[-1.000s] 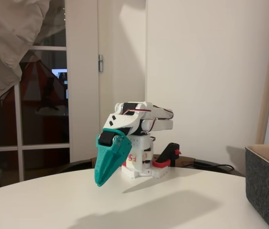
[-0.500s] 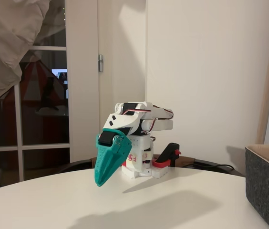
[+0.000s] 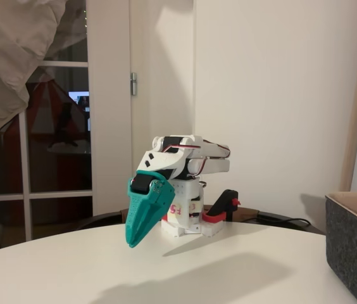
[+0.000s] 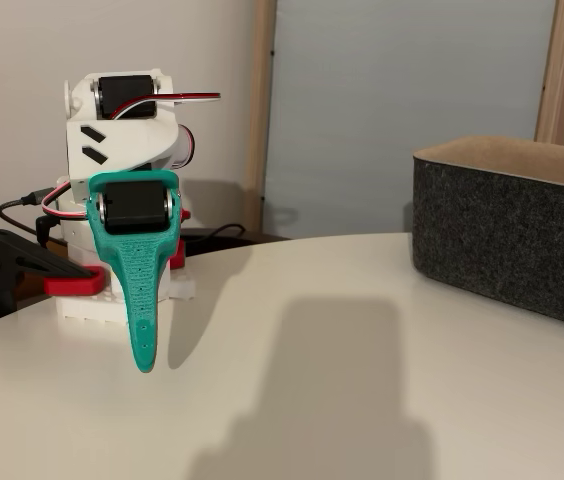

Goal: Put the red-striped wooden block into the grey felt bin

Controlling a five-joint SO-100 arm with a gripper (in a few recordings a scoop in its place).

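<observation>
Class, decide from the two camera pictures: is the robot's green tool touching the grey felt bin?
Apart. In a fixed view, the tool hangs by the arm's base at left, and a wide stretch of bare white table separates it from the grey felt bin at right.

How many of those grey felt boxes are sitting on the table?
1. The grey felt bin stands at the right edge of the white table in both fixed views, well away from the teal end effector. More could sit outside the pictures.

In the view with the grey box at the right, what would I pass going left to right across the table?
Black clamp → teal gripper, pointing down, on the white arm → bare white table → grey felt bin.
</observation>
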